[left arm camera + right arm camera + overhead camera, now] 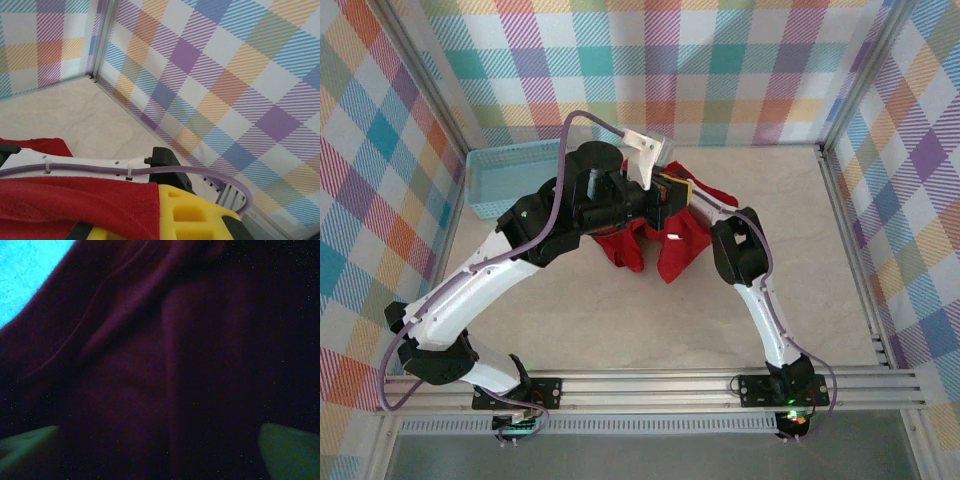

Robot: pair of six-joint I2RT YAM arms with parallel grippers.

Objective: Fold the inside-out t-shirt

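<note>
The inside-out t-shirt (665, 245) is a bunched red cloth hanging over the middle of the table, lifted at its top. My left gripper (672, 192) is shut on its upper edge. In the left wrist view, red cloth (75, 205) lies pinched between the yellow fingers (200, 212) of the left gripper (150, 225). My right arm (735, 250) reaches into the shirt from the right, with its hand hidden under the cloth. In the right wrist view, dark red fabric (150, 365) hangs close in front of the right gripper (160, 450), which is open with its pale fingertips (287, 450) far apart and nothing between them.
A light-blue basket (510, 175) stands at the back left, beside the left arm's wrist. Plaid walls and metal rails (850, 250) close the table on three sides. Bare beige tabletop (620, 320) lies in front of the shirt.
</note>
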